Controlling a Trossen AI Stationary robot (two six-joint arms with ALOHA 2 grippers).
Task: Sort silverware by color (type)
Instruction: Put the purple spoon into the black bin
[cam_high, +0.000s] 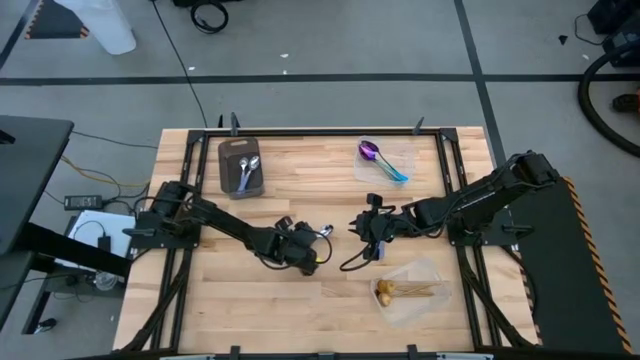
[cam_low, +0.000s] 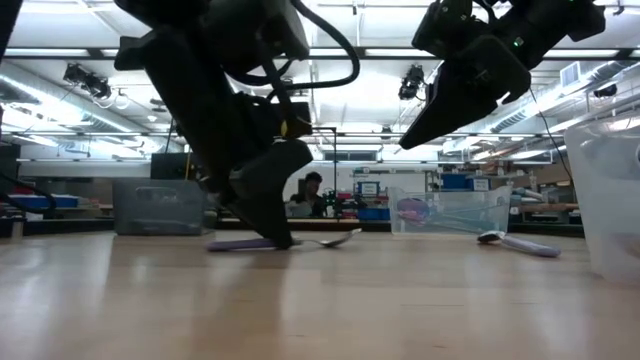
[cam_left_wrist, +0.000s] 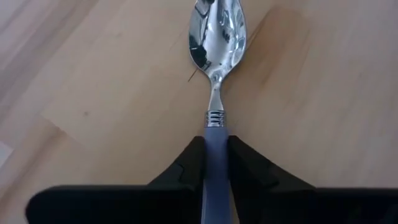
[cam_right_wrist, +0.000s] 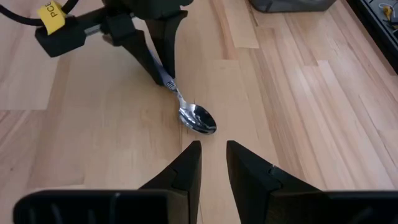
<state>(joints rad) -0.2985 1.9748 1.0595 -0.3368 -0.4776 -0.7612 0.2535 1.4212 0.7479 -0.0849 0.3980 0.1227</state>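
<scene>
One silver spoon (cam_left_wrist: 216, 37) with a bluish-grey handle lies flat on the wooden tabletop (cam_high: 300, 195), near its middle and well apart from the dark grey tray (cam_high: 226, 165) at the far left of the board. The left tool (cam_left_wrist: 216, 163) is down at the tabletop with its two dark fingers (cam_left_wrist: 186, 168) pressed against both sides of the spoon's handle, so it is closed on the handle while the bowl points away from it, resting on the wood. Just beside the spoon's bowl, the right tool (cam_right_wrist: 212, 163) hangs above the tabletop, clear of the surface in the low view, its fingers (cam_right_wrist: 186, 165) set narrow with a slim gap between them and nothing in it.

Farther out from the spoon, two more silver spoons (cam_high: 247, 172) lie in the dark grey tray. A clear plastic container (cam_high: 405, 158) toward the far right of the tabletop holds iridescent purple spoons (cam_high: 380, 158) with teal handles. Another clear container (cam_high: 428, 298) at the near right, on the other side of the right tool from the purple ones, holds gold spoons (cam_high: 400, 292).

In the room beyond the tabletop, a person (cam_low: 312, 190) shows far off in the low view.
</scene>
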